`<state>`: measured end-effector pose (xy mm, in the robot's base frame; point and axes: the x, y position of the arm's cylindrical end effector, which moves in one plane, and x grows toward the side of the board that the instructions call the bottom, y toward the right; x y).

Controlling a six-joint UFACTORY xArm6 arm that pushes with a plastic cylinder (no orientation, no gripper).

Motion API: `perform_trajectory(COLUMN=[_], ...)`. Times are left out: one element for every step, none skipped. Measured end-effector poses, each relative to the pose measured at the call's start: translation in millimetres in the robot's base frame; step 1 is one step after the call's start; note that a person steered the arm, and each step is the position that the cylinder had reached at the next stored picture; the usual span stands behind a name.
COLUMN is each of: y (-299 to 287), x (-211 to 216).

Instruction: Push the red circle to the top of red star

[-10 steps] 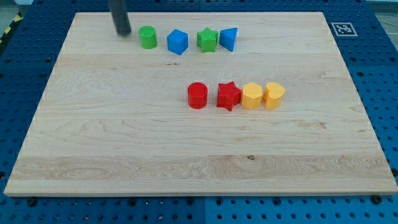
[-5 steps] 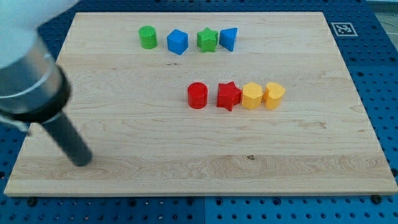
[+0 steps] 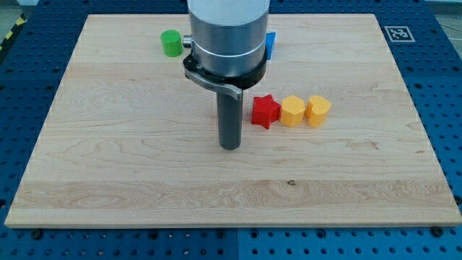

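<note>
The red star (image 3: 265, 110) lies a little right of the board's middle. My tip (image 3: 229, 146) rests on the board just left of and below the star. The dark rod (image 3: 229, 119) and the arm's grey body (image 3: 227, 36) stand over the spot where the red circle lay, so the red circle is hidden. I cannot tell whether the tip touches it.
A yellow hexagon-like block (image 3: 292, 111) and a yellow heart-like block (image 3: 318, 110) sit in a row right of the star. A green cylinder (image 3: 171, 42) is at the top left. A blue block (image 3: 271, 44) peeks out from behind the arm.
The arm swung from the board's lower left to its middle. It now covers the red circle, the blue hexagon and the green star. The visible blocks have not moved.
</note>
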<state>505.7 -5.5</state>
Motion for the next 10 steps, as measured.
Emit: perform_trajectory(y=[0, 0, 0, -3, -8, -34, -53, -32, 2, -19], x=[-15, -32, -35, -47, -55, -56, -72, -96, -103, -101])
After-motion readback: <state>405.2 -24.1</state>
